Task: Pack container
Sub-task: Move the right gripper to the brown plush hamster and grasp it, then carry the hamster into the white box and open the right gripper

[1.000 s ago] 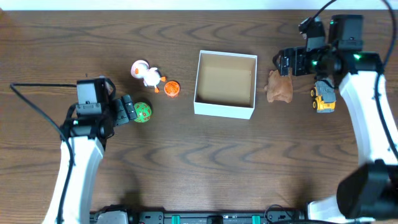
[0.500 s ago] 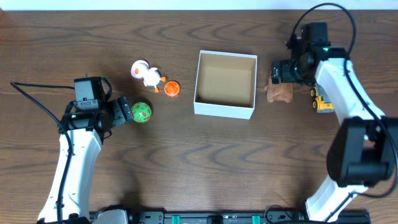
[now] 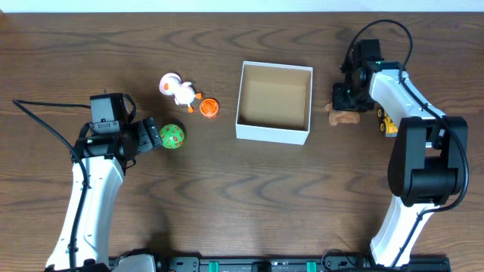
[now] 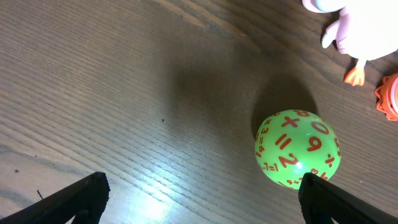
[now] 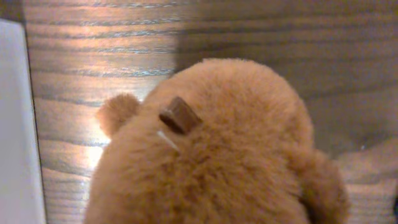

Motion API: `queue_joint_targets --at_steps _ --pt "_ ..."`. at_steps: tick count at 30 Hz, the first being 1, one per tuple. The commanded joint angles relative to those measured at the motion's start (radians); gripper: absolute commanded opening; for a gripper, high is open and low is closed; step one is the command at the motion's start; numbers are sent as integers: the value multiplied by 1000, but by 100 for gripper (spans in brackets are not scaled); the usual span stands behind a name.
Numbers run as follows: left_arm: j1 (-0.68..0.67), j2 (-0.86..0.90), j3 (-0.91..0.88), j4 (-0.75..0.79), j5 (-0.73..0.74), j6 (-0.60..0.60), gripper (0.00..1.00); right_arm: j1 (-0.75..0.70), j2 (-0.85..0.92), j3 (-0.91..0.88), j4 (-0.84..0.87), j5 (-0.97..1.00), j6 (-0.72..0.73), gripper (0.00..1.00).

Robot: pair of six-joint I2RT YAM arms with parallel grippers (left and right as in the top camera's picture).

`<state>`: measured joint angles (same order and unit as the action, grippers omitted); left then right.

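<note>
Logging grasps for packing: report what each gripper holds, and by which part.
Left gripper: open, nothing held, green ball ahead. Right gripper: over the brown plush toy; whether it grips cannot be told.

Jaws of left gripper [image 3: 151, 134] spread wide; right gripper [image 3: 345, 100] points down

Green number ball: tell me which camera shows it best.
Left wrist view: the green ball is close and sharp, its orange digits and signs readable. Overhead shows it only as a small speckled dot. The right wrist view misses it, showing a brown plush toy.
</note>
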<state>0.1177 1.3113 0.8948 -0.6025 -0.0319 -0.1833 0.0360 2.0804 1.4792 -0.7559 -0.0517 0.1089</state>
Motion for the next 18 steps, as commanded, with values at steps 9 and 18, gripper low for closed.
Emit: queue_joint_targets --at_steps 9,18 --pt "5 4 20 -3 -2 -5 98 102 -243 181 -129 10 10 1" --pt "5 4 20 -3 -2 -5 98 345 -369 241 -115 85 170 1"
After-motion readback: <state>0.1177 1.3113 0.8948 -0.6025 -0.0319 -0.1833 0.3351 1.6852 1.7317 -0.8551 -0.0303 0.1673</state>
